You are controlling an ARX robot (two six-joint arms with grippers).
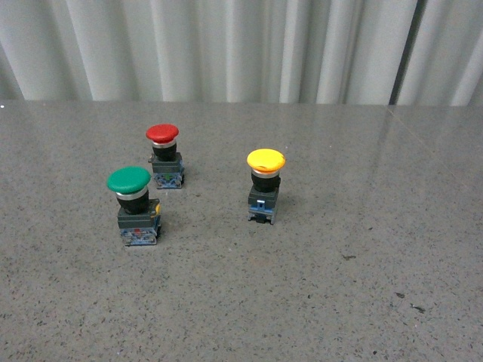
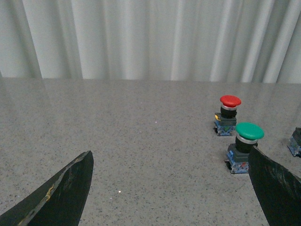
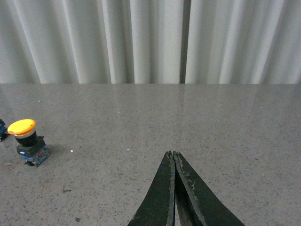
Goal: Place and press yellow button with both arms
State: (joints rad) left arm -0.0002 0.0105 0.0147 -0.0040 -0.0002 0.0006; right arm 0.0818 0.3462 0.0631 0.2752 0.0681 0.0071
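The yellow button (image 1: 266, 185) stands upright on the grey speckled table, a little right of the middle in the front view; neither arm shows there. In the right wrist view the yellow button (image 3: 26, 141) sits far off to one side of my right gripper (image 3: 173, 153), which is shut with nothing between its black fingers. My left gripper (image 2: 170, 157) is open wide above bare table. Only a sliver of the yellow button's base (image 2: 296, 141) shows at the edge of the left wrist view.
A green-capped button (image 1: 134, 206) and a red-capped button (image 1: 165, 154) stand left of the yellow one. The green button (image 2: 244, 147) is close beside one left finger (image 2: 275, 186). White curtains hang behind the table's far edge.
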